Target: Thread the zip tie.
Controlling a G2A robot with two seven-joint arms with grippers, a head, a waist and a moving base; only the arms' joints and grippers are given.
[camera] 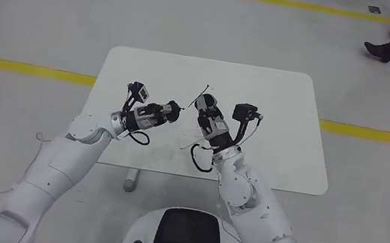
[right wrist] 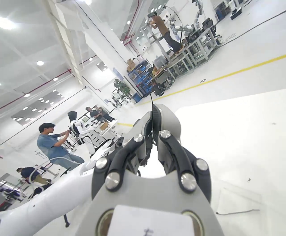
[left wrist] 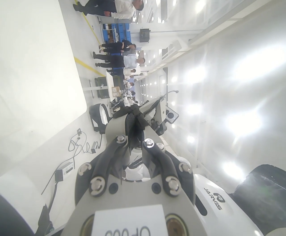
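A thin black zip tie (camera: pixel 201 93) sticks up from my right gripper (camera: pixel 201 103), held above the middle of the white table (camera: pixel 284 135). In the right wrist view, that gripper (right wrist: pixel 153 116) is shut on the zip tie (right wrist: pixel 151 100), whose free end points away from the fingers. My left gripper (camera: pixel 175 109) hangs just to the left of it, tip towards the right gripper with a small gap between them. In the left wrist view the left gripper (left wrist: pixel 134 114) is shut, its black pads pressed together. Whether anything lies between them is hidden.
A second black zip tie (right wrist: pixel 239 211) lies flat on the table by a clear sheet (right wrist: pixel 241 196). The table's far half and right side are bare. Cables trail from both wrists near the table's front edge.
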